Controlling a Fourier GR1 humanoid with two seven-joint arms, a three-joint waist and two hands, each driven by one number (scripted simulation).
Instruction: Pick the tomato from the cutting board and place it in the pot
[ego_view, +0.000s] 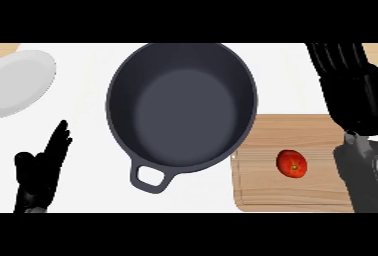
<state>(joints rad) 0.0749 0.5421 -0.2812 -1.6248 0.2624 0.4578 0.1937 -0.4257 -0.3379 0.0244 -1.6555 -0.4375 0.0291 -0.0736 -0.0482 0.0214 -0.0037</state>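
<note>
White counter (81, 150) fills my head view, and I take the dark grey pot (125, 95) in the middle as my landmark. It is oval as I see it from above, with a small loop handle (150, 178) at its near left end, and I can see only its bare inner floor.

Right of the pot, and nearer to me, lies the wooden cutting board (266, 195); its left edge sits just beside the pot's near right rim, and I cannot tell whether the two touch. On the board rests the tomato (291, 163), red and upright with its stem scar facing up, lying well right of the pot's handle and apart from the pot.

My right hand (345, 80) shows to the right of the pot, beyond the board's far right corner, with its grey forearm (362, 170) running down the right edge past the tomato. Its fingers are stretched out straight, pointing away from me, and they hold nothing. The hand is not touching the tomato.

My left hand (40, 170) shows left of the pot's handle, near the lower edge, open with fingers straight and up, holding nothing.

Left of the pot, towards the far side, I see part of a white plate (22, 80), well apart from the pot.
</note>
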